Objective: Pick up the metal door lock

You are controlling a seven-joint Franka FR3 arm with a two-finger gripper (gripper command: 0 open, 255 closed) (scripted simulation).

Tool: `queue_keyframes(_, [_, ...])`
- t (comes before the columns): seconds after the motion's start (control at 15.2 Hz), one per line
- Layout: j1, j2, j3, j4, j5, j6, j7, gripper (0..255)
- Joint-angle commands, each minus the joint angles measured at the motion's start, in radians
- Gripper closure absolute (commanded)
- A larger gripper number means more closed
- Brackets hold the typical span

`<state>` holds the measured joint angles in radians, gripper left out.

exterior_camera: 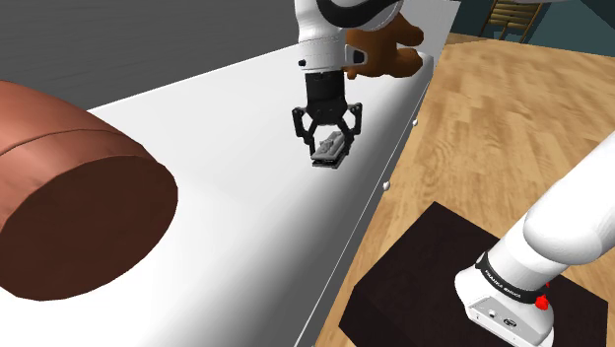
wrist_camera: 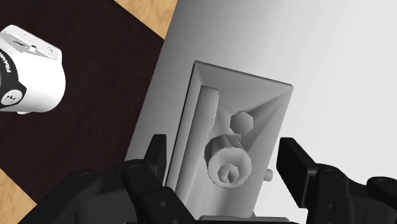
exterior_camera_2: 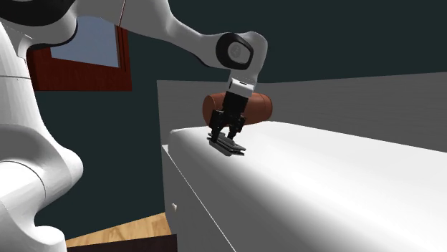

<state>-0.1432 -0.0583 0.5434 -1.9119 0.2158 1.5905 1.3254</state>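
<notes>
One grey door lock [wrist_camera: 236, 105] on white counter [exterior_camera: 246, 197] — one gripper [wrist_camera: 226, 154] straddles it, fingers [wrist_camera: 294, 159] apart, unclasped.

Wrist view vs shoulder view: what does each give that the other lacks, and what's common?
Wrist view: the relief of the grey rectangular lock plate up close, with a raised bar, a hexagonal stud and a round knob. Shoulder view: a big red-brown cylinder, a brown lumpy object further along, small knobs on the cabinet front. Both: the black gripper at the lock plate, the white counter, the dark box stand, the wood floor.
</notes>
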Motion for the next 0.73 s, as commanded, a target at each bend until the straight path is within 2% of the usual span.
queue_keyframes(0.0, [-0.001, -0.001, -0.001, 0.018, 0.0, -0.02, 0.002, 255])
queue_keyframes(0.66, [-0.004, 0.0, -0.005, 0.153, -0.001, -0.152, 0.024, 255])
